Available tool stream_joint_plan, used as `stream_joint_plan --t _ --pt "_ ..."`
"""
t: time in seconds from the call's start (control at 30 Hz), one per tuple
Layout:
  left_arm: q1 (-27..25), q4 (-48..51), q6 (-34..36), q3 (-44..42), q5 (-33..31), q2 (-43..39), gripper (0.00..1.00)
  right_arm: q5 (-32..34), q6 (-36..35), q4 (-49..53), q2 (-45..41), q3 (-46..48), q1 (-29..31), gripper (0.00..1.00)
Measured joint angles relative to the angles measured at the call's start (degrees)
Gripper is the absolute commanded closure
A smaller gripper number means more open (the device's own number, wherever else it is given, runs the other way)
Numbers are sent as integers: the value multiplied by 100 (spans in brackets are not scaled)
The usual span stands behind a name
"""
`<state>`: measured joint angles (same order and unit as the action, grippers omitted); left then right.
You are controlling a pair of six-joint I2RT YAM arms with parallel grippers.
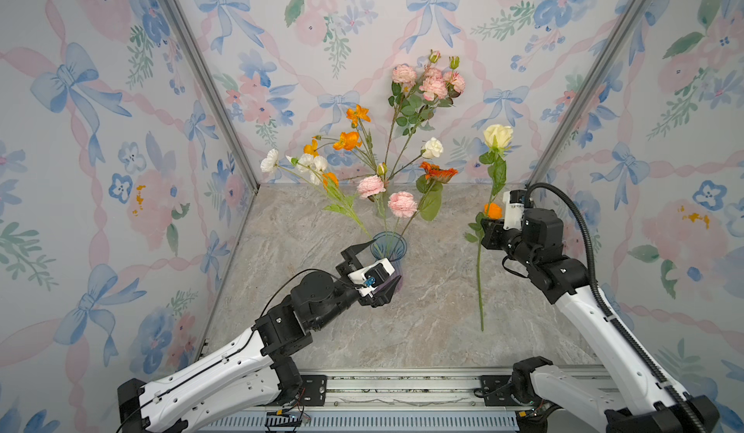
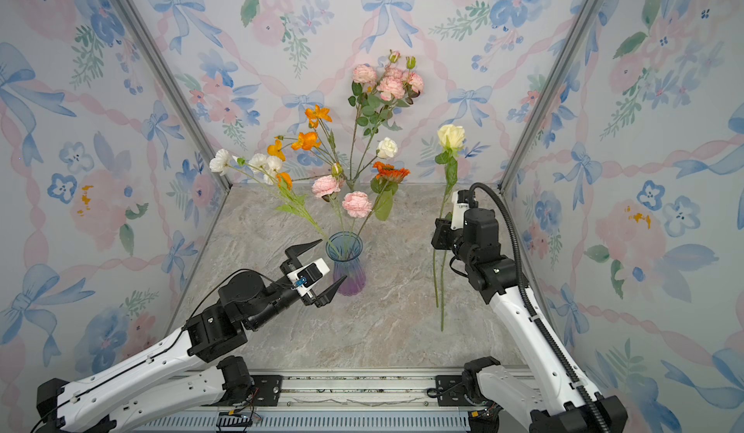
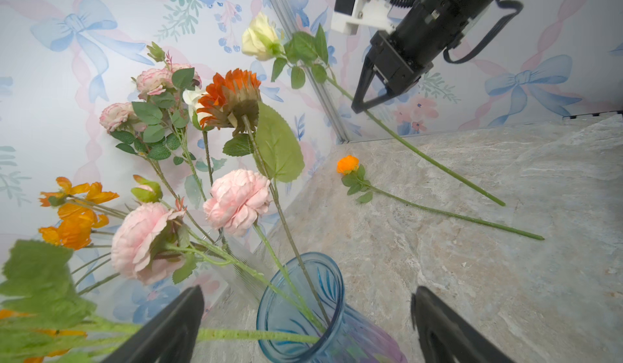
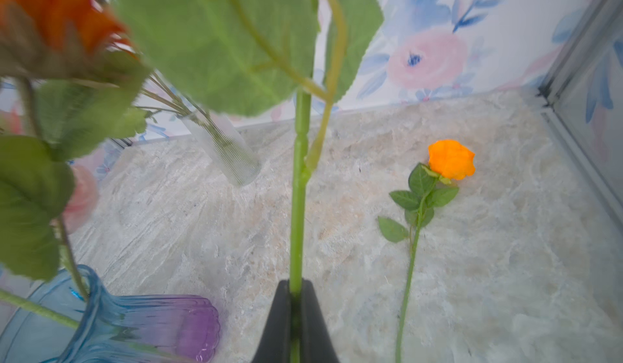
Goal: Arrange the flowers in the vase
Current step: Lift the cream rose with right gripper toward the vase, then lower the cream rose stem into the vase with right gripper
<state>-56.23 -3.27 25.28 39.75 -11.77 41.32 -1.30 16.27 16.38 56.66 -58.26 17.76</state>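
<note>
Many flowers [image 1: 401,203] fill the blue vase [image 2: 344,250]; left end effector [image 2: 332,260] spread, right end effector [image 4: 295,285] pinching the cream rose [image 1: 498,136], orange rose [image 4: 451,159] left lying at the vase's three o'clock.

No readable text, label, brand or number appears anywhere.

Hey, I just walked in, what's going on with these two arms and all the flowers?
Flowers are going into a blue vase; several already stand in it. The right hand is shut on the stem of a cream rose, holding it to the right of the vase. The left hand is open, its fingers either side of the vase. An orange rose lies on the table.
</note>
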Motion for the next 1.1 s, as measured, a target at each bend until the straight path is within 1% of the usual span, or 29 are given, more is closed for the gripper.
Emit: stream_joint_plan --t 0.17,0.23,0.3,0.4,0.6,0.87,1.03,1.1 --pt "26 2 -28 -262 -160 -343 2 393 -807 -787 -741 -15 1392 100" --pt "81 0 -42 -264 -199 -352 2 490 -1062 -1029 -892 -66 1753 100" --pt "142 0 -46 -269 -232 -387 2 498 -1246 -1224 -920 -181 1943 100" --pt "214 -4 -50 -291 -262 -511 2 378 -1384 -1567 -831 -369 2111 100" --pt "225 -44 -114 -372 -389 -789 2 -286 -1342 -2673 -249 -654 2341 100" --pt "225 -50 -153 -387 -435 -820 2 -1211 -570 -4105 920 -1193 2409 100" --pt "243 -46 -153 -387 -435 -811 2 -1556 -76 -4905 1416 -1174 2468 100" --pt "258 -48 -153 -387 -435 -811 2 -1652 20 -5119 1563 -1113 2483 100"
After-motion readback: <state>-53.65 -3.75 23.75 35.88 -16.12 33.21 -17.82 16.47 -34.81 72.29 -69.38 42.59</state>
